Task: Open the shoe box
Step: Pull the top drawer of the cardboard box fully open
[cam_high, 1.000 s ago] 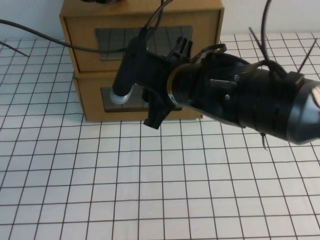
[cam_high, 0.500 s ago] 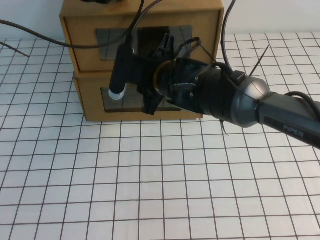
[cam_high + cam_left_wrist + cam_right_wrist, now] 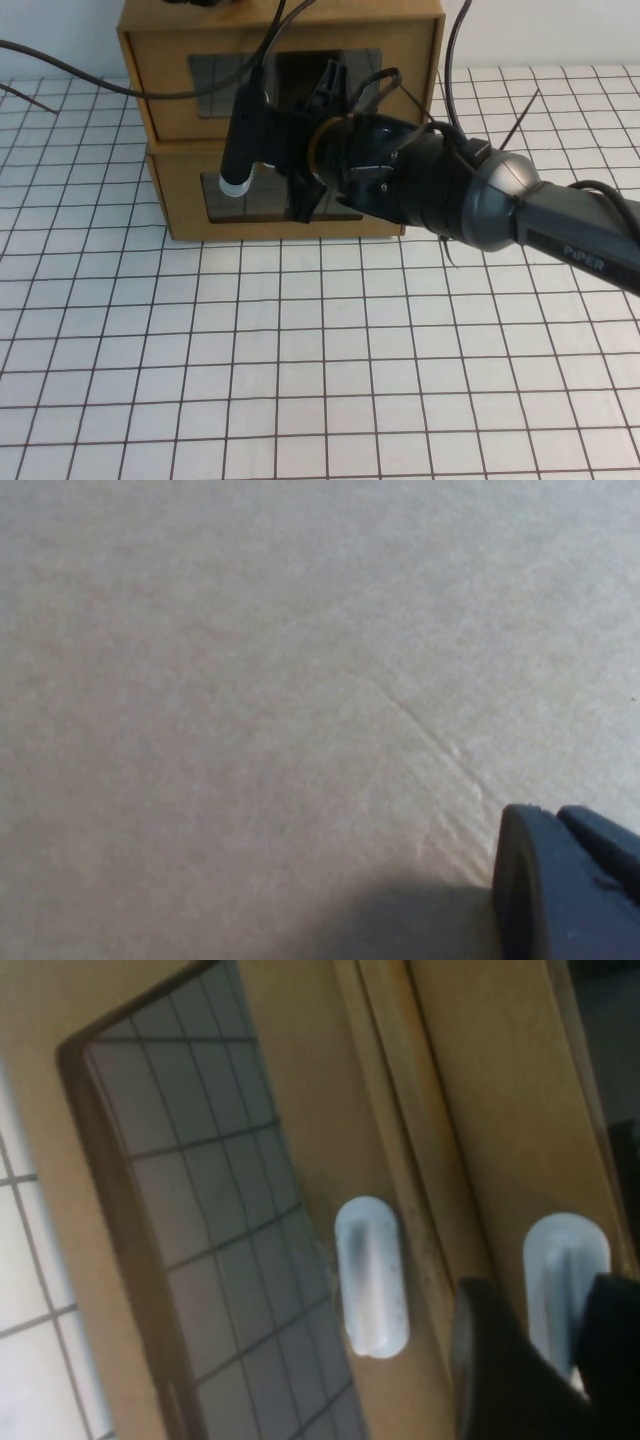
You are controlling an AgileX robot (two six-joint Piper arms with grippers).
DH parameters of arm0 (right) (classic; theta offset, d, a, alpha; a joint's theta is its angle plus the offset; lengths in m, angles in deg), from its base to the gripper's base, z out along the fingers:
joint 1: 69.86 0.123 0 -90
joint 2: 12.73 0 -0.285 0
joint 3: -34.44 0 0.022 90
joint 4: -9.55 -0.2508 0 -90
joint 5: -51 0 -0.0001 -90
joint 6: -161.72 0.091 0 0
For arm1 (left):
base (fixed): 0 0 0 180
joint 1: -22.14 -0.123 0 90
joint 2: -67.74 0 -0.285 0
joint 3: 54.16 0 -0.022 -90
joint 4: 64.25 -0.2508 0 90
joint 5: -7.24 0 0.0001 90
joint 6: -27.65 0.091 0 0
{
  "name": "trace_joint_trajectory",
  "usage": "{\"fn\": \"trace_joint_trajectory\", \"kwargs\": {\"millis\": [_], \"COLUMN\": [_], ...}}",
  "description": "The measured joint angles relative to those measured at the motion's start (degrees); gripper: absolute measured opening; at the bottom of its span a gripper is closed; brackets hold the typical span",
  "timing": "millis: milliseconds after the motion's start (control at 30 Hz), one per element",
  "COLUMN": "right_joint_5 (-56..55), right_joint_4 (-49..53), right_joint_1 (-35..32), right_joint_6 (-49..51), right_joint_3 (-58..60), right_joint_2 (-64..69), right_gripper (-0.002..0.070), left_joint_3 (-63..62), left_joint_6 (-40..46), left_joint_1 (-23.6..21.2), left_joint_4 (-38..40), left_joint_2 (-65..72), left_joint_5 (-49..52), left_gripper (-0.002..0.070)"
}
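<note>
Stacked brown shoe boxes (image 3: 165, 100), windowed fronts, shut

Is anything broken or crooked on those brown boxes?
Only one small thing: the tan cardboard surface close by the left gripper has a faint crease. The two stacked brown cardboard shoe boxes look straight and shut, with the right gripper's fingers around the upper one's white handle.
</note>
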Motion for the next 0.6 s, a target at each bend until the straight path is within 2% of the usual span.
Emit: {"fn": "trace_joint_trajectory", "kwargs": {"millis": [133, 333, 600], "right_joint_5": [0.0, 0.3, 2.4], "right_joint_4": [2.6, 6.0, 15.3], "right_joint_1": [0.0, 0.3, 1.5], "right_joint_6": [0.0, 0.6, 9.5], "right_joint_3": [0.0, -0.8, -1.0], "right_joint_2": [0.1, 1.2, 2.1], "right_gripper": [0.0153, 0.0144, 0.0089], "left_joint_3": [0.0, 0.0, 0.0], "left_joint_6": [0.0, 0.0, 0.0], "left_joint_1": [0.0, 0.0, 0.0], "left_joint_4": [-0.1, -0.4, -0.6], "left_joint_2": [0.0, 0.0, 0.0], "left_joint_5": [-0.1, -0.1, -0.1], "left_gripper": [-0.0002, -0.0002, -0.0002]}}
